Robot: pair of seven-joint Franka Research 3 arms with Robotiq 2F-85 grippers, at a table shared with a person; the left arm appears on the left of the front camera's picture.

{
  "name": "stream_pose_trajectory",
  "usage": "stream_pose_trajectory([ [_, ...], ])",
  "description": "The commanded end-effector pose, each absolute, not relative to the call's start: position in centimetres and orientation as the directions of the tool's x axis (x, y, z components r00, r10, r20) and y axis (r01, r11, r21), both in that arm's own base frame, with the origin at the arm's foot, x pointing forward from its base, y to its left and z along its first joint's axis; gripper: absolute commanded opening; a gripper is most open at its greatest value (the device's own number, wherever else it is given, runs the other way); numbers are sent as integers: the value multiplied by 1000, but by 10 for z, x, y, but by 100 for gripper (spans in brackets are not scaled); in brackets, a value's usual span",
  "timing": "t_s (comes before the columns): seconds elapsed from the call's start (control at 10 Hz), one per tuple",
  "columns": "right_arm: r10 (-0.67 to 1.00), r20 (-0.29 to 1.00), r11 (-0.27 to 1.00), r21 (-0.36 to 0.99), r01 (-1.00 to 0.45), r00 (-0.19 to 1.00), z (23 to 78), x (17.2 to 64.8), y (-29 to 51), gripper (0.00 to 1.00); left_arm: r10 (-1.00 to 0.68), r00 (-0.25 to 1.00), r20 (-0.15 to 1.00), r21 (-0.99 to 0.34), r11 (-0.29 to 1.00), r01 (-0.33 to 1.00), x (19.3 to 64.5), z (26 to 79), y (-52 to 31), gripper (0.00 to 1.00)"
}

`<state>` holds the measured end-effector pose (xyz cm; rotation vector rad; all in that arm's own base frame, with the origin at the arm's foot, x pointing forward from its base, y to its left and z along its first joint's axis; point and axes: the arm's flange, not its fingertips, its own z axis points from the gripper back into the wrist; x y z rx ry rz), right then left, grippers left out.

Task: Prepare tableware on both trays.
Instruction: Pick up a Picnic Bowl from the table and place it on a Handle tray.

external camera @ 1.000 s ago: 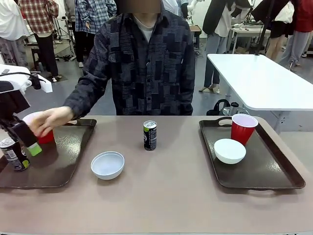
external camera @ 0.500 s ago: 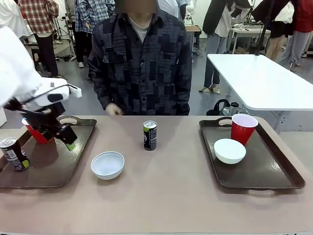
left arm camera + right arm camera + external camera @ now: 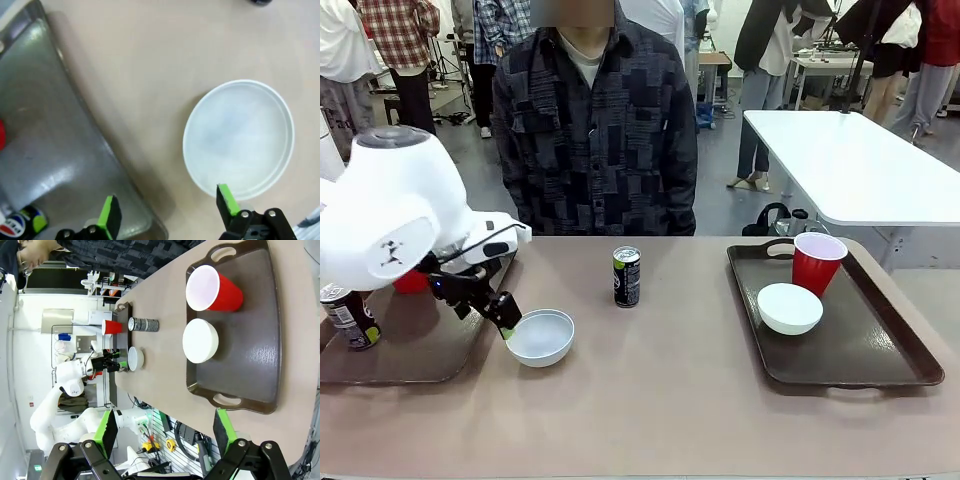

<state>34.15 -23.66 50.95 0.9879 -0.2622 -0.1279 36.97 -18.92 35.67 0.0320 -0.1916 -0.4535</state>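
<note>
Beside the left tray [image 3: 420, 352], our left gripper [image 3: 507, 322] hangs wide open and empty over the edge of the white bowl [image 3: 540, 337], which sits on the smooth tan tabletop [image 3: 660, 400]. We should drop one finger inside the rim, pinch gently, then lift clear of the tray's raised edge. A person [image 3: 595, 130] stands across the table, and the room behind is busy.
</note>
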Motion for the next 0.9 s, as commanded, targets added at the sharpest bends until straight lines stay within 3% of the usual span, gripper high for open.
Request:
stream_pose_trajectory([
  [0.0, -237, 147, 530, 848, 1, 960, 511, 340, -234, 100, -378, 908, 182, 81, 926, 369, 385, 343, -205, 100],
  [0.4, -237, 147, 530, 848, 1, 960, 511, 340, -234, 100, -339, 918, 208, 36, 940, 339, 397, 335, -212, 100],
  [0.5, -237, 147, 530, 848, 1, 960, 511, 340, -234, 100, -339, 918, 208, 23, 940, 341, 397, 332, -211, 42],
  [0.6, -237, 147, 530, 848, 1, 960, 511, 340, -234, 100, -331, 919, 213, 17, 942, 335, 397, 332, -210, 42],
  [0.7, -237, 147, 530, 848, 1, 960, 511, 340, -234, 100, -325, 920, 219, 13, 944, 330, 398, 335, -208, 0],
  [0.8, -237, 147, 530, 848, 1, 960, 511, 340, -234, 100, -317, 922, 224, 6, 946, 324, 399, 337, -208, 0],
])
